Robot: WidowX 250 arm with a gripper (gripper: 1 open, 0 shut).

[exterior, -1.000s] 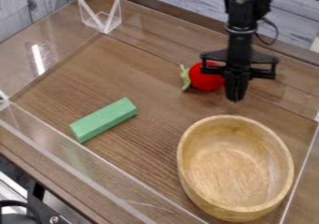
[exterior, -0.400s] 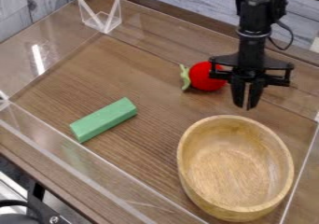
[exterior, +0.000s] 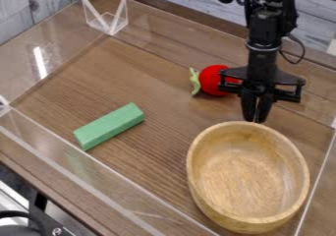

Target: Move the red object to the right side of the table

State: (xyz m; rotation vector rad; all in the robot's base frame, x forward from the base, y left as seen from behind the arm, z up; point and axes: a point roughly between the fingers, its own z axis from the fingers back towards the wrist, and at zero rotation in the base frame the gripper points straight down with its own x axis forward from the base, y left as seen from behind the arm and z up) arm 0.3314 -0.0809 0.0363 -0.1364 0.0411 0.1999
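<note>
1. Bowl [exterior: 194, 176], light wood, round: found nearest, at the right of the view. Its far rim is set just short of the gripper.
2. Block [exterior: 109, 126], green, oblong: laid flat at the left, well apart from bowl and gripper; not called for by the task.
3. Table [exterior: 151, 166], brown wood grain: seen beneath all pieces.
4. Gripper [exterior: 258, 104], black, one: held low beyond the bowl, pointed down. Whether its fingers are parted or closed cannot be told; no object is seen gripped between its tips.
5. Red object [exterior: 214, 80], round, matte: placed on the table right of its middle, slightly farther than the fingertips and to their left in the view. It is partly covered at its right by the gripper; contact cannot be confirmed. No long axis is offered by the round body; the stem [exterior: 195, 81], green, is turned left, away from the gripper.
6. Relation, as judged: the tips are stationed on the right-hand side of the red object. If more rightward travel is wanted, a leftward shift over it for a grasp, or a passage round to its stem side for a push, would be required. By a leftward sweep at this height, it might be knocked the wrong way.
</note>
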